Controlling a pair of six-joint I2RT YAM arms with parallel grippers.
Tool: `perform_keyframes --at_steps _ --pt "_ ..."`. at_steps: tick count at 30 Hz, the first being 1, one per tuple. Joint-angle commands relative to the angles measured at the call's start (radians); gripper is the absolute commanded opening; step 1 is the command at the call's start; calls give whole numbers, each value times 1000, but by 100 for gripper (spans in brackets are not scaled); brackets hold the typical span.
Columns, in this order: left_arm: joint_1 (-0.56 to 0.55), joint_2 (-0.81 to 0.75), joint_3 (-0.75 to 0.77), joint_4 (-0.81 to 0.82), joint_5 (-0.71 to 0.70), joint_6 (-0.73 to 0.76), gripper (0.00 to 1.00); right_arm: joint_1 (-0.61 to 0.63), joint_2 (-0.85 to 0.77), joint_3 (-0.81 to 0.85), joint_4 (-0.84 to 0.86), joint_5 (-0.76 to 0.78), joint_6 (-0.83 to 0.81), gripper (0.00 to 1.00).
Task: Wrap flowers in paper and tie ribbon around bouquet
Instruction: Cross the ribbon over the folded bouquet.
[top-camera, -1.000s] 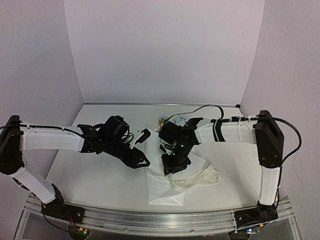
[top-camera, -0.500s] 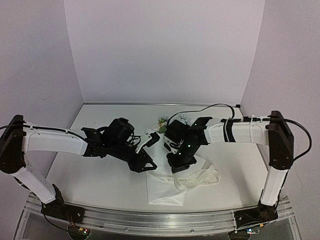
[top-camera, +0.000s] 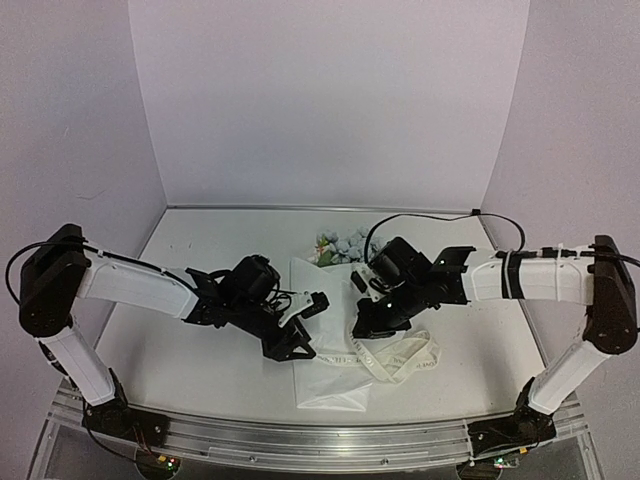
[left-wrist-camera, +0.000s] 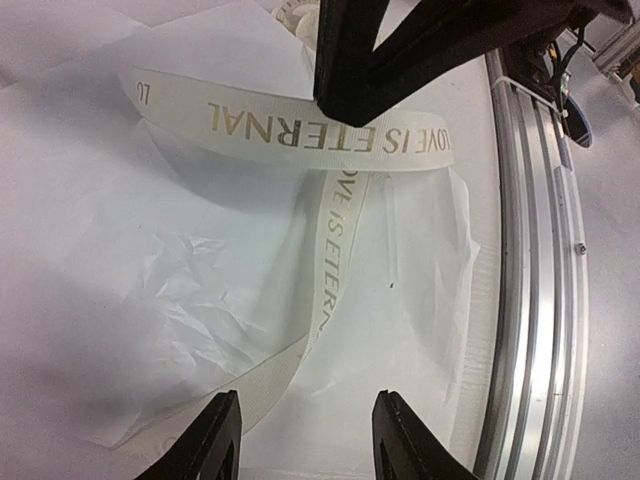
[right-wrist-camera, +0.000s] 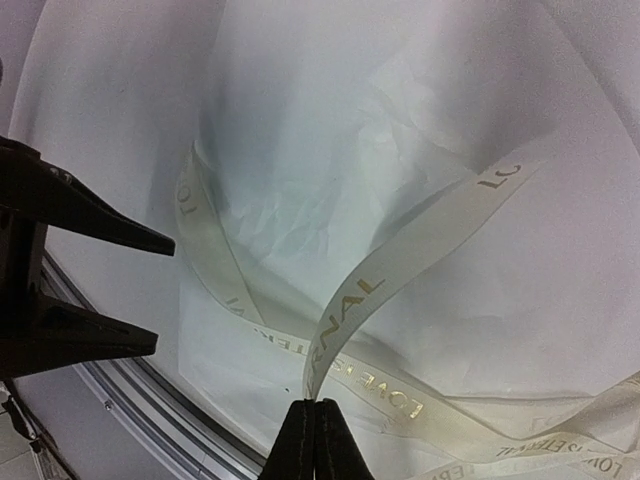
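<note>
Right gripper (right-wrist-camera: 318, 408): mine, fingers pressed together, pinching the ribbon (right-wrist-camera: 420, 240).
Left gripper (left-wrist-camera: 305, 440): mine, spread, holding nothing.
Ribbon's lettered band: runs 9-to-3 over the paper (left-wrist-camera: 150, 300), at left gripper's 3 o'clock.

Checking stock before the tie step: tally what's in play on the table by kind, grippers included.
flowers: 1 bunch
paper: 1 sheet
ribbon: 1 strip
grippers: 2, the left gripper and the right gripper
Total: 5
</note>
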Motion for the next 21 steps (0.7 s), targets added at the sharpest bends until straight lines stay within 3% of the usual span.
perform_keyframes --at_steps 1,12,21 --pt "-14 29 56 20 -12 71 45 -13 -74 -54 145 -42 62 0" --pt "-47 99 119 -26 -82 141 39 -67 -170 -144 253 -123 155 0" --pt "-52 126 135 -29 -85 140 29 -188 -231 -144 275 -205 191 0"
